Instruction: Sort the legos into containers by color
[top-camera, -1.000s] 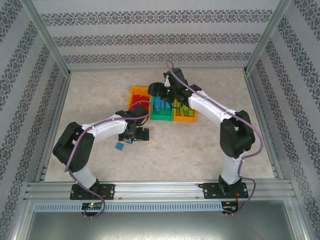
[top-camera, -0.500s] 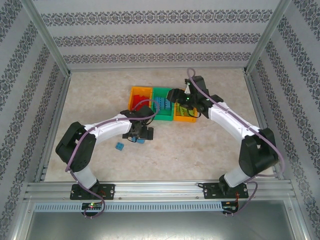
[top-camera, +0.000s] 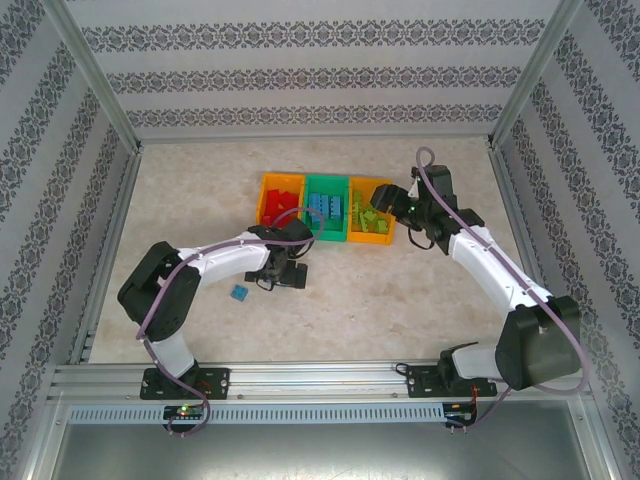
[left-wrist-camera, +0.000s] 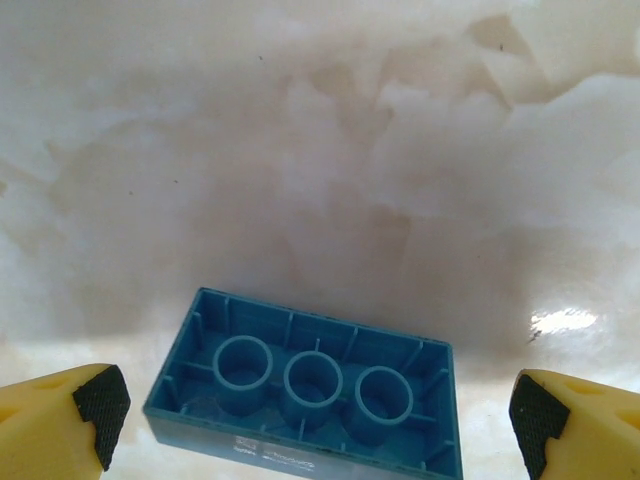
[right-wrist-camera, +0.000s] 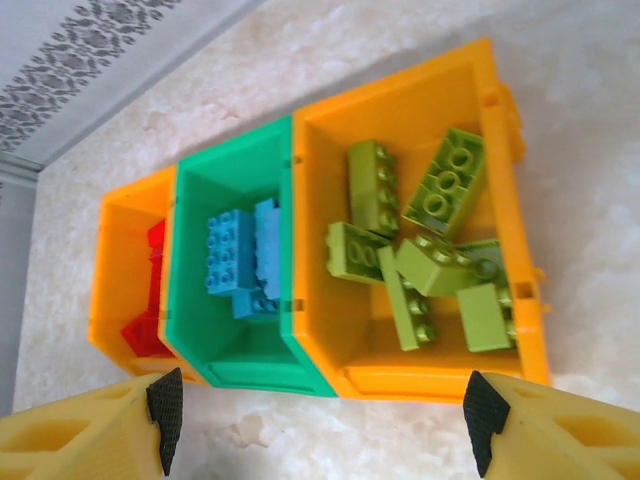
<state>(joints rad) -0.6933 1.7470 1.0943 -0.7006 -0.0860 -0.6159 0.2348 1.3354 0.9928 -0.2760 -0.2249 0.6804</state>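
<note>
Withdrawn rightward from the bins (right-wrist-camera: 320, 160), the right fingers (right-wrist-camera: 165, 405) are hanging apart, empty, while the left fingers (left-wrist-camera: 95, 400) are straddling an upturned blue brick (left-wrist-camera: 310, 395), spread wide, needing closure next.

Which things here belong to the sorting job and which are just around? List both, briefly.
Belong to the job:
- the three joined bins
- red bricks, light blue bricks and lime bricks inside them
- an upturned blue brick between the fingers of the open left gripper
- a second blue brick lying loose

Just there:
- marbled table
- patterned walls
- metal frame
</note>
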